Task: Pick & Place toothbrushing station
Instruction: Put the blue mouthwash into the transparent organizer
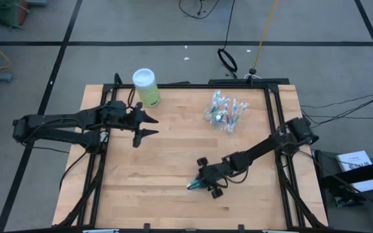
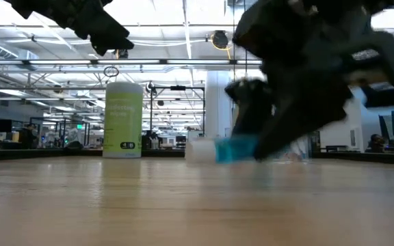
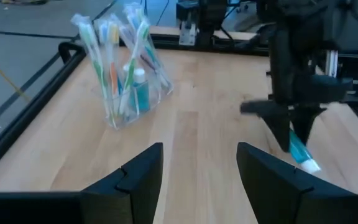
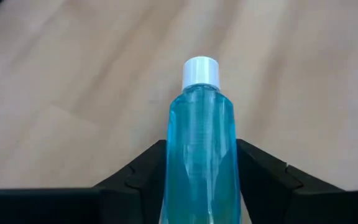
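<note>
Progress: the clear cup [image 1: 224,114] stands at the far right part of the bench [image 1: 173,155], already packed w/ toothbrushes [image 3: 114,56] and at least one blue tube inside. My judgement: most of the station is filled, one tube is left outside.

Left to do: the toothpaste tube [image 4: 201,143] must be carried to the cup and put in. This is not yet done, as far as I can see.

Tube position: it is held in the right claw just above the bench, near the front edge and approx. in the middle, well apart from the cup. White cap points away from the right arm.

Right claw [image 1: 203,184]: low at the bench, one finger on each side of the tube body. In the right wrist view the fingers touch both sides of the tube, so I judge it clamped on the tube. Low view shows the tube lifted a little off the bench.

Left claw [image 1: 149,126]: hangs over the left part of the bench, fingers apart, holds nothing, waits near the green canister [image 1: 146,87].
</note>
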{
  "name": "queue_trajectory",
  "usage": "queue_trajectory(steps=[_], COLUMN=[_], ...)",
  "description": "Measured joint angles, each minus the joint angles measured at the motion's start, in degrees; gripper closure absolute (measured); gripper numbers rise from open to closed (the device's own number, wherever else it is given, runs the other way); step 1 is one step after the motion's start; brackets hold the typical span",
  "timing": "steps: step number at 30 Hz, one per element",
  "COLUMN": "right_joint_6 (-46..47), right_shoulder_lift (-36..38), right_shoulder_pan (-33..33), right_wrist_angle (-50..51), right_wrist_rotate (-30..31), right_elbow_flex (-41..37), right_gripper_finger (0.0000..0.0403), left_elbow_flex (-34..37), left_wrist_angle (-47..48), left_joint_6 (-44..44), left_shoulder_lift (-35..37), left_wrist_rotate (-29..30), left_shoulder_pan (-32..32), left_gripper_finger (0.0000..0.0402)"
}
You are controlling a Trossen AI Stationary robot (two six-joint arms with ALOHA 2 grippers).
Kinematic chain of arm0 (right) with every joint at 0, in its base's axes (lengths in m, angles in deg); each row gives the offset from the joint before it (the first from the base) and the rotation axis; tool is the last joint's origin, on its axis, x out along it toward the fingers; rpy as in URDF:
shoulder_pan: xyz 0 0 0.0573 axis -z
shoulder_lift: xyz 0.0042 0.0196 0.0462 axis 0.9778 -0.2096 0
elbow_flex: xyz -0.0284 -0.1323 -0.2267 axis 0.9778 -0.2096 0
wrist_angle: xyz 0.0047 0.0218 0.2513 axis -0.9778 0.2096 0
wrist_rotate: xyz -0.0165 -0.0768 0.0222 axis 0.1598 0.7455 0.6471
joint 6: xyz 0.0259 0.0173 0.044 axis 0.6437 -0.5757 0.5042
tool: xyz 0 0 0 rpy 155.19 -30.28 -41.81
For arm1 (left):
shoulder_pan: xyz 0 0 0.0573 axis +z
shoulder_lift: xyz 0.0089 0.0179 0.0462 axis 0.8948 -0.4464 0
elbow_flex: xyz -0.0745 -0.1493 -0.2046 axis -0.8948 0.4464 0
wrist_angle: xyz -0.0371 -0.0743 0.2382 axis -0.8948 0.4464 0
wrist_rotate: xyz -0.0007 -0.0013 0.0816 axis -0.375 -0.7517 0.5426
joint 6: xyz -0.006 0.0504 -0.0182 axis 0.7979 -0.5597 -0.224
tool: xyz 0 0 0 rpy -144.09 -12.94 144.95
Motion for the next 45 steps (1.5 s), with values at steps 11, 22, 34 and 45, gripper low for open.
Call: queue_trajectory(steps=[11, 22, 34, 45], right_joint_6=[-8.5, -8.6, -14.9, -3.0], right_shoulder_lift=[22.1, 38.4, 39.2, 37.5], right_shoulder_pan=[1.0, 0.9, 7.1, 13.4], right_wrist_angle=[16.9, 6.4, -34.6, -38.4], right_wrist_rotate=[23.1, 24.4, 7.5, -7.2], right_elbow_flex=[0.0, -9.5, -29.0, -29.7], right_gripper_finger=[0.0244, 0.0241, 0.024, 0.0239], left_elbow_flex=[0.0, 0.0, -0.7, -1.2], left_wrist_angle=[-15.5, -27.8, -46.4, -51.9], left_joint_6=[-3.5, -19.0, -29.9, -32.0], left_shoulder_lift=[-7.1, -16.7, -29.6, -30.5], left_wrist_rotate=[0.0, 0.0, 1.4, -7.3], left_shoulder_pan=[-1.6, -3.1, -8.5, -9.0], left_gripper_finger=[0.019, 0.019, 0.019, 0.019])
